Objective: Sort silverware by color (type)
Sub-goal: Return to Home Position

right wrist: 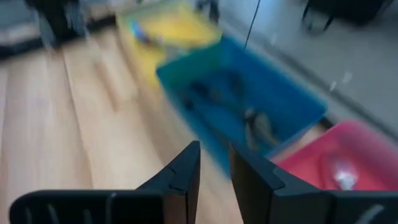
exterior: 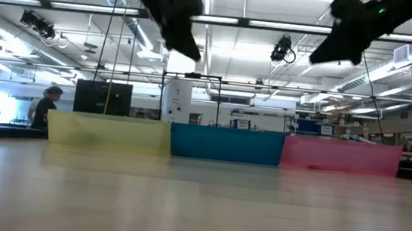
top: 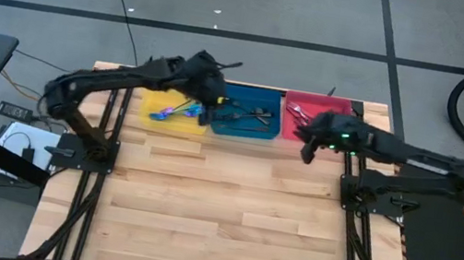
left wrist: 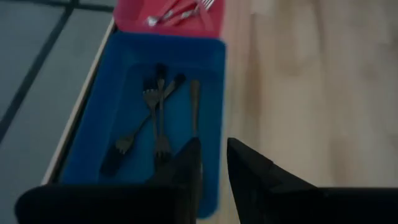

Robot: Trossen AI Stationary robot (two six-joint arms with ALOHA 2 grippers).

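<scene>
Both arms aloft.
My left gripper (top: 216,100) hangs above dark forks (left wrist: 158,121) in blue tray (top: 265,132), right gripper (top: 303,144) near red tray (top: 329,106); both partly open, empty.

dark forks (left wrist: 155,118): several, flat, crossed and overlapping, inside blue tray (left wrist: 99,124) | iridescent blue pieces (top: 171,113): lying flat in yellow tray (top: 155,97) | red-handled silver pieces (top: 298,113): lying flat in red tray (top: 333,109)

The wooden table (top: 219,212) bears a yellow tray (top: 156,99), blue tray (top: 245,133) and red tray (top: 335,106) side by side.
</scene>
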